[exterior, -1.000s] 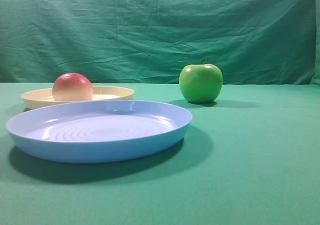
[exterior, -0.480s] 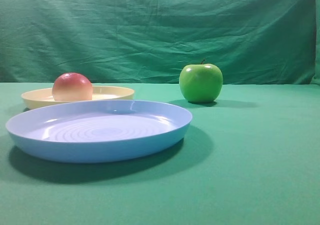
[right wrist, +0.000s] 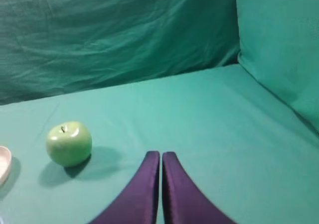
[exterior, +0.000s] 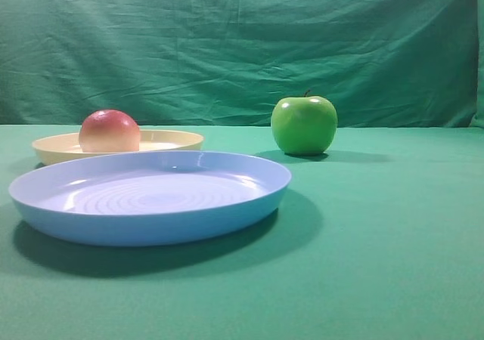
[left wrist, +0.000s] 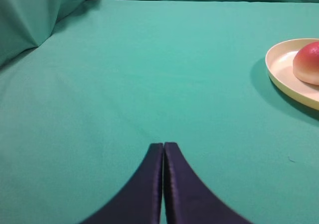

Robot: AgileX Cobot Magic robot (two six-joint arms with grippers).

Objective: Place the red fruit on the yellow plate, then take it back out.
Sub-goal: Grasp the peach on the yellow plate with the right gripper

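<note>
The red fruit (exterior: 110, 131) rests on the yellow plate (exterior: 174, 138) at the left of the exterior high view. The left wrist view catches the same red fruit (left wrist: 308, 63) on the yellow plate (left wrist: 284, 69) at its right edge. My left gripper (left wrist: 163, 145) is shut with nothing in it, over bare green cloth well to the left of the plate. In the right wrist view my right gripper (right wrist: 160, 154) is shut and empty, to the right of the green apple (right wrist: 69, 143). Neither gripper shows in the exterior high view.
A large light blue plate (exterior: 151, 227) sits in front of the yellow plate. The green apple (exterior: 304, 125) stands on the cloth at middle right. A sliver of the yellow plate (right wrist: 4, 164) shows at the left edge of the right wrist view. Green cloth walls stand behind and at the sides.
</note>
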